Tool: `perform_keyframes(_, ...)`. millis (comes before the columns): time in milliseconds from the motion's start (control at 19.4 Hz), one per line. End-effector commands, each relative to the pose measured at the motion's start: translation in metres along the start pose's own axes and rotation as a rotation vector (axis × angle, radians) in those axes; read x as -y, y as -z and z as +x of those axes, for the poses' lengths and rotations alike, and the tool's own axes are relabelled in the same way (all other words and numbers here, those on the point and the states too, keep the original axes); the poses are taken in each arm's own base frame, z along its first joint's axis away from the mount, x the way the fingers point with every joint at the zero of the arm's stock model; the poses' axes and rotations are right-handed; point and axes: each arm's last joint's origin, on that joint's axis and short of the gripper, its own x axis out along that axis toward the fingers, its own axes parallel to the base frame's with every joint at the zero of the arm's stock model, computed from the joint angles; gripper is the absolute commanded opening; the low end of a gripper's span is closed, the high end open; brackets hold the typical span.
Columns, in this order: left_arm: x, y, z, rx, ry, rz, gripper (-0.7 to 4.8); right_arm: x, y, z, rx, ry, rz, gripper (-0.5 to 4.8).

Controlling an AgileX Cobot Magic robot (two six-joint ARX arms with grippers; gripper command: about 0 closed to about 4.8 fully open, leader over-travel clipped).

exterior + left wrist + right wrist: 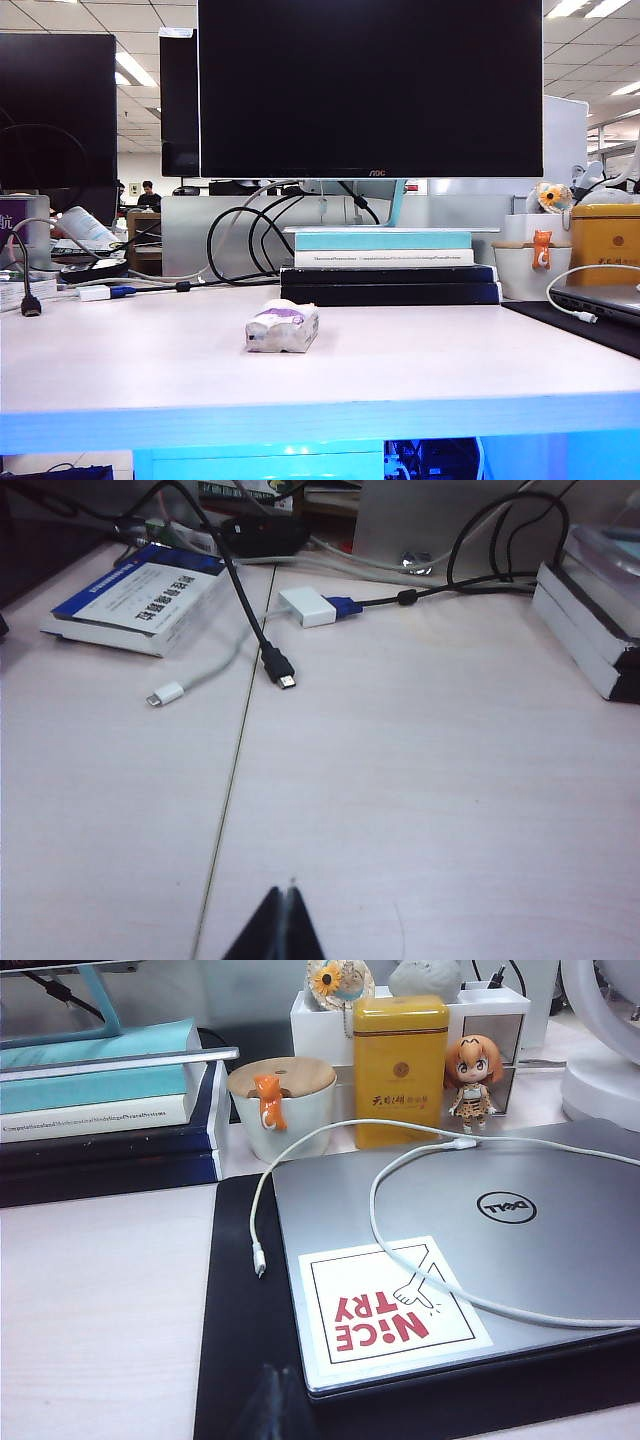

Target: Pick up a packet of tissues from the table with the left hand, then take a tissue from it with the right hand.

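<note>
The packet of tissues lies untouched at centre-left of the exterior view on the surface. The left tool shows closed at the lower edge of its wrist view, the right tool closed at the lower edge of its own view beside the laptop; neither appears in the exterior view. The left tool should open wide and descend across the packet's short width, pinching gently; the surface is pale and bare around it, cables, stacked books and monitor crowding the upper frame of an office.
</note>
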Motion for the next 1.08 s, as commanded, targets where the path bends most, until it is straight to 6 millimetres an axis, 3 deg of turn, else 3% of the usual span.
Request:
perform_keyframes(52, 0.0, -0.002, 0.0, 0.02, 0.005, -0.002, -0.05, 0.0, 0.0, 0.0, 0.013, -0.001, 0.004, -0.02)
perform_keyframes(206, 0.0, -0.002, 0.0, 0.021, 0.006, -0.028, -0.05, 0.0, 0.0, 0.0, 0.013, -0.001, 0.018, -0.02)
perform_keyframes(309, 0.005, -0.008, -0.001, 0.061, 0.155, -0.111, -0.05, 0.0, 0.0, 0.0, 0.014, -0.002, 0.063, -0.02)
perform_keyframes(516, 0.006, -0.017, -0.003, 0.125, 0.188, -0.178, -0.05, -0.002, -0.003, 0.0, 0.003, -0.042, 0.129, -0.05)
perform_keyframes(774, 0.008, -0.037, -0.009, 0.199, 0.178, -0.184, -0.05, -0.003, -0.044, 0.0, 0.031, 0.023, 0.113, -0.05)
perform_keyframes(1083, 0.011, -0.088, -0.007, 0.167, 0.141, -0.121, -0.05, -0.014, -0.082, 0.034, -0.104, -0.047, 0.096, -0.05)
